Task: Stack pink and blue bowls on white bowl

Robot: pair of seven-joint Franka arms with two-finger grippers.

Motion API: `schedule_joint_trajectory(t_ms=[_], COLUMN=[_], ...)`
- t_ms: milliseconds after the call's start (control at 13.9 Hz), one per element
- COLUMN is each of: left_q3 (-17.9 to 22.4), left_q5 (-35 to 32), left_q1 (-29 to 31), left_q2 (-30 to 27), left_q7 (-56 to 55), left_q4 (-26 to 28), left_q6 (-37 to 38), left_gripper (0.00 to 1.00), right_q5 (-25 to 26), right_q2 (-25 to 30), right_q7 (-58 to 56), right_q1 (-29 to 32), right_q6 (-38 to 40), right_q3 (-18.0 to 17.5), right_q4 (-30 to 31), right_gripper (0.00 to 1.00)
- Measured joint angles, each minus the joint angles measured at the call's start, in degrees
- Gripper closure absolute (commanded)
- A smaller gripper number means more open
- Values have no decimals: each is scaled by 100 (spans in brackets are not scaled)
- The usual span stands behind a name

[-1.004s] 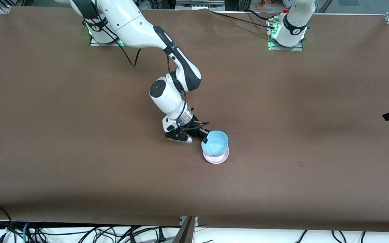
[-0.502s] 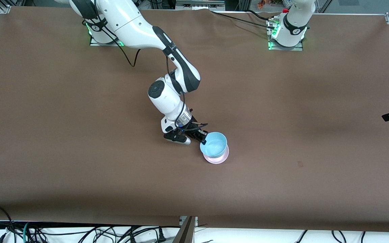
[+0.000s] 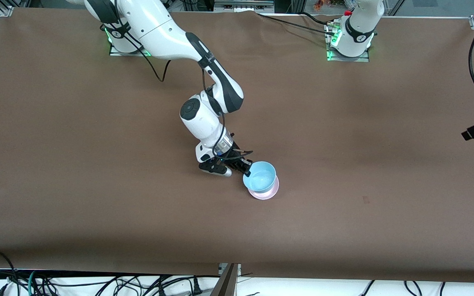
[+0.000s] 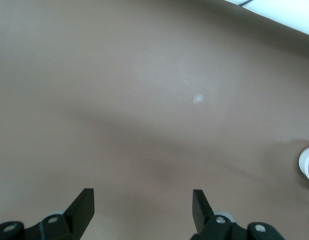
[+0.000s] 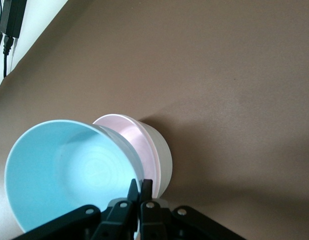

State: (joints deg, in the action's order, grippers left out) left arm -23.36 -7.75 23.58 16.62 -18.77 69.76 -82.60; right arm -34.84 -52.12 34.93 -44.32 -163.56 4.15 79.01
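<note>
Brown table (image 3: 97, 164): large, covers nearly the whole front view; a small pale mark (image 4: 198, 98) lies on its cloth below the left gripper.

Right arm (image 3: 204, 119): reaches from its base out over the middle of the table, wrist bent down toward the bowls.

Left arm (image 3: 358, 28): moves high above the table, away from its base, only its lower part and gripper in the front view. Left gripper (image 4: 142, 205): fingers spread wide with nothing between them, looking down on bare table; the stack's rim shows well off at the edge of the left wrist view.

Bowl stack: white bowl (image 5: 162, 157) sits on the table directly under the right gripper's load. Pink bowl (image 5: 132, 137) is nested inside it, only its rim and inner wall showing above the white one.

Blue bowl (image 3: 260, 176): held just above the pink bowl, tilted, its mouth partly toward the front camera; in the right wrist view it overlaps the pink bowl's rim. Whether it touches the pink bowl cannot be told.

Right gripper (image 5: 139, 190): fingers pinched narrow on the blue bowl's rim, one inside and one outside the wall, at the edge of the bowl toward the right arm's end of the table.
</note>
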Motion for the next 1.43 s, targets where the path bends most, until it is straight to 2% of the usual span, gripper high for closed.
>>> schedule_joint_trajectory(t_ms=[143, 215, 287, 359, 645, 861, 1076, 1219, 1434], left_q3=[545, 818, 1002, 1159, 1953, 2061, 2100, 2105, 2105], left_q5=[7, 41, 138, 305, 871, 875, 875, 875, 875], left_q1=[-614, -896, -1075, -1177, -1664, -1891, -1911, -1942, -2047], left_q2=[-162, -253, -361, -476, -847, -1064, -1129, -1151, -1158], left_q7=[-3, -3, -3, -3, 32, 17, 17, 17, 17], left_q4=[-10, 5, 52, 119, 540, 1170, 1432, 1594, 1765], left_q6=[140, 212, 258, 276, 184, -358, -523, -635, -764], left_gripper=[0, 0, 0, 0, 0, 0, 0, 0, 0], right_q5=[2, 2, 2, 3, 3, 3, 7, 46, 510], right_q2=[-16, -24, -30, -34, -36, -36, -33, 40, 431], right_q7=[0, 0, 0, 0, 0, 0, 0, -2, -242], right_q1=[0, 0, 0, 0, 0, 0, -3, -22, -9], right_q6=[0, 0, 0, 0, 0, 0, 157, 794, 2503], right_q3=[1, 2, 2, 3, 5, 5, 14, 201, 801], right_q4=[0, 0, 0, 0, -4, -13, -66, -212, -384], right_gripper=[100, 79, 10, 0, 0, 0, 0, 0, 0])
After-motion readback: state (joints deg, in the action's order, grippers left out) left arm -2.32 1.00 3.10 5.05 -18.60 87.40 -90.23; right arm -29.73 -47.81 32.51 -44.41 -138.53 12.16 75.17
